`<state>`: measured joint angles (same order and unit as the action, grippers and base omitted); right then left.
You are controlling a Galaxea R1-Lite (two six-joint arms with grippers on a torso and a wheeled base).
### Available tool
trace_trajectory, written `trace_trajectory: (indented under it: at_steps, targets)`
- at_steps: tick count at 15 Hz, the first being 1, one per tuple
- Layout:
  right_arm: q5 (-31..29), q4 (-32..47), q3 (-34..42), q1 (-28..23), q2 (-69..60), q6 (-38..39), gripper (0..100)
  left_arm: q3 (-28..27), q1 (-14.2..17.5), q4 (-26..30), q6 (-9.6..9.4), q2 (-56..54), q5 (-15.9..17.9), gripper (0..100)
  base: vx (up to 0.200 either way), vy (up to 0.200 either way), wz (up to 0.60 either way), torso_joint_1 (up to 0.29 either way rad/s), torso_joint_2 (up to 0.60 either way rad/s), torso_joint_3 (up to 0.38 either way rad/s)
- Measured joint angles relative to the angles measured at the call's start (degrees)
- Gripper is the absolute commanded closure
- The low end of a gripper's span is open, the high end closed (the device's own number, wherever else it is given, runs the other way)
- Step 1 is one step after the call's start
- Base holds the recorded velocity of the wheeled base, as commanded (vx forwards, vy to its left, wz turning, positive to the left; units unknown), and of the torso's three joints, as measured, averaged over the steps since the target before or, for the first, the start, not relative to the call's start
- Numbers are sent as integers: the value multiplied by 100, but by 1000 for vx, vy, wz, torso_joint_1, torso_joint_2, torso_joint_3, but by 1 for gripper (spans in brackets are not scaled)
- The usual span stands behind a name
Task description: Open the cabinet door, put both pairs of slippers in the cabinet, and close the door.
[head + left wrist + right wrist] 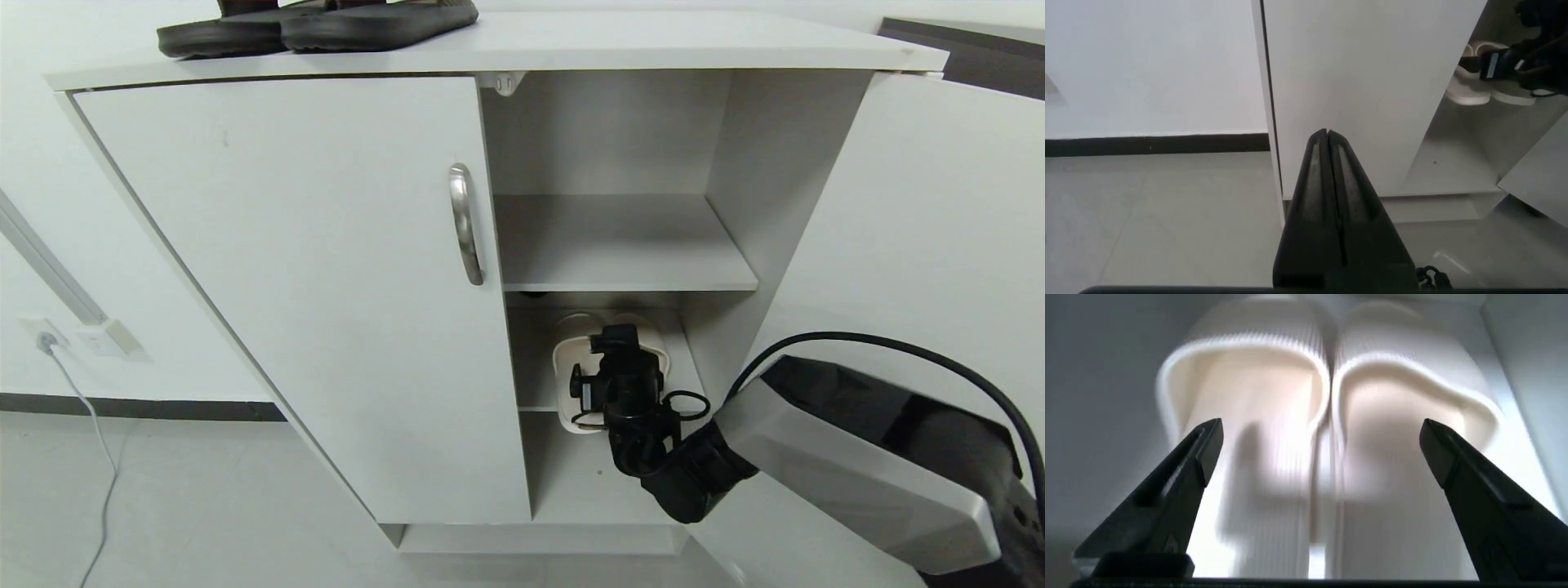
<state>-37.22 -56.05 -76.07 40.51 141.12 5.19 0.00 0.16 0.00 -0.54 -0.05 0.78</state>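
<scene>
The white cabinet (277, 269) has its right door (922, 245) swung open and its left door shut. A cream pair of slippers (571, 359) lies side by side on the lower shelf. My right gripper (608, 359) hangs just over them, inside the cabinet. In the right wrist view its fingers (1176, 490) stand wide open on either side of the cream slippers (1331, 449), touching neither. A black pair of slippers (318, 28) rests on the cabinet top. My left gripper (1327, 171) is shut, held back from the cabinet and pointing toward the closed left door (1372, 82).
The upper shelf (620, 245) inside the cabinet is bare. A metal handle (465, 224) runs down the closed door's edge. A wall socket with a cable (49, 343) sits low on the wall at the left, above the grey floor.
</scene>
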Motion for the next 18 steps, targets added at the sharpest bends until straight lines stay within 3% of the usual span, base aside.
trace_trajectory:
  at_steps: [9, 18]
  targets:
    - [0, -1601, 3159, 767, -1428, 6, 0, 0, 0, 0, -17, 2, 1, 100, 0, 0, 0, 0, 0, 0]
    - [-2, -1870, 3429, 922, -1690, -132, 0, 0, 0, 0, -37, 0, -12, 100, 0, 0, 0, 0, 0, 0]
